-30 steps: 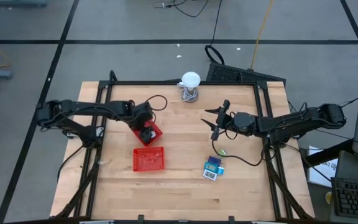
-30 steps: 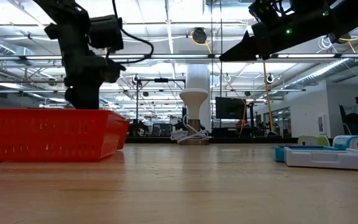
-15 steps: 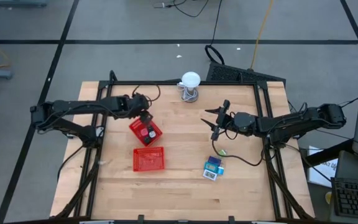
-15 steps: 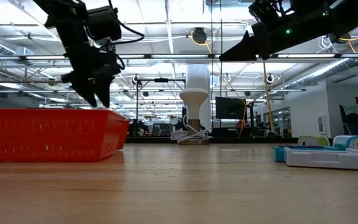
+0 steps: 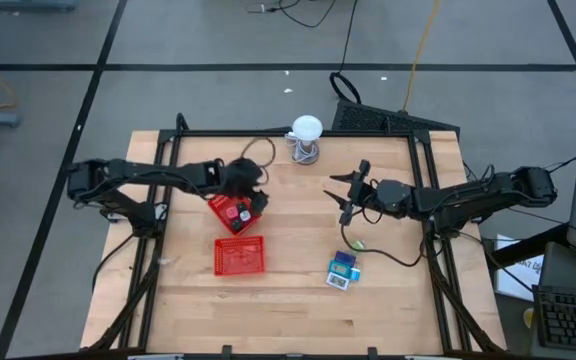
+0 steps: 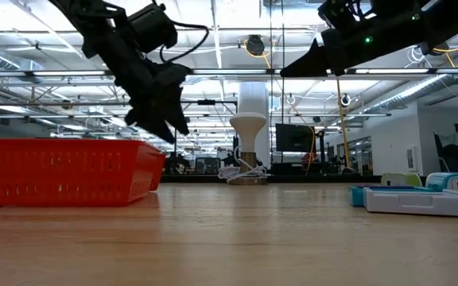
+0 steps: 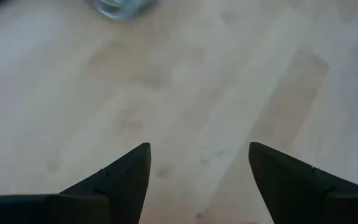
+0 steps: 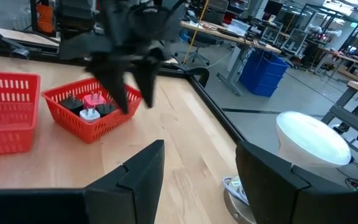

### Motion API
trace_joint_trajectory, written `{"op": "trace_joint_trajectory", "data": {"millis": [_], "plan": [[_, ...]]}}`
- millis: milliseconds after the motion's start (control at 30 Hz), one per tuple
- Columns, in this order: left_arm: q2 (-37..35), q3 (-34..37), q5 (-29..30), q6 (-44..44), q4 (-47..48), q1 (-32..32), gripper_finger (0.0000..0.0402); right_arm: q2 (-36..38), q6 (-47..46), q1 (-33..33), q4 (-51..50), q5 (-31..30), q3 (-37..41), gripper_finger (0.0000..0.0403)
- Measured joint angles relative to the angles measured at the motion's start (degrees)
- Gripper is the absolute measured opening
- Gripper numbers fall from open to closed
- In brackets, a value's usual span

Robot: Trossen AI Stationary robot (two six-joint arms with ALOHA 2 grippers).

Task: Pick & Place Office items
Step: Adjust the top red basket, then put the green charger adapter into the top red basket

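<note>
wooden table top (image 5: 288, 300) carries two red mesh plastic trays: the far tray (image 5: 234, 212), tilted, already holds small pieces in pink, white and black (image 8: 92, 104), and the near tray (image 5: 239, 256) lies just in front of it, with no contents that i can make out.

the left gripper (image 5: 259, 197) hangs in the air just beside the right edge of the far tray. its two dark fingers (image 7: 124, 176) stand wide apart and nothing is between them; under them the left wrist view shows only bare wood.

the right gripper (image 5: 342, 196) waits above the middle of the table, well apart from the trays. its fingers (image 8: 135, 171) are also spread and hold nothing.

the items not yet placed lie on the right side, near the front: a cluster of small boxes in dark blue, teal and white and, a little farther back, a tiny green piece (image 5: 354, 243). in the low view the boxes rest on the wood.

the relation that matters: these things lie nearer than the right gripper and slightly to its right, almost under its arm, while the left gripper is well apart from them, across the table. so i judge the right arm is the better one for the next pick. the boxes are small, so fingers closing across the short width of one should hold it.

a white lamp with its cord around its round base stands at the far edge, out of the way.
</note>
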State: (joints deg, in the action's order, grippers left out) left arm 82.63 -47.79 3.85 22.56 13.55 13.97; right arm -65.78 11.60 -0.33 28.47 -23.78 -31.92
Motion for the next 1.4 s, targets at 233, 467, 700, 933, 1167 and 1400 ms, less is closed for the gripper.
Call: {"op": "trace_joint_trajectory", "data": {"millis": [233,467,700,933,1167,1400], "plan": [[4.4,0.0,-4.0,0.2,-0.3,-3.1,0.0248,0.0,0.0,-0.1,0.1,0.0,0.0,0.0187],[6.5,0.0,-12.3,0.7,0.5,-4.4,0.0239,0.0,0.0,-0.1,0.3,0.0,0.0,0.0187],[6.6,0.0,-23.4,1.5,1.4,-4.4,0.0252,0.0,0.0,-0.1,0.4,0.0,0.0,0.0187],[6.5,0.0,-29.6,1.0,4.7,-4.1,0.0269,0.0,0.0,-0.1,0.3,0.0,0.0,0.0187],[5.3,0.1,-42.3,-3.4,8.3,-2.0,0.0279,0.0,-0.4,-0.1,-0.1,0.0,0.0,0.0187],[-0.5,-1.3,-37.1,-6.5,7.1,-1.7,0.0273,0.0,-2.9,0.7,-1.3,0.1,0.0,0.0187]]}}
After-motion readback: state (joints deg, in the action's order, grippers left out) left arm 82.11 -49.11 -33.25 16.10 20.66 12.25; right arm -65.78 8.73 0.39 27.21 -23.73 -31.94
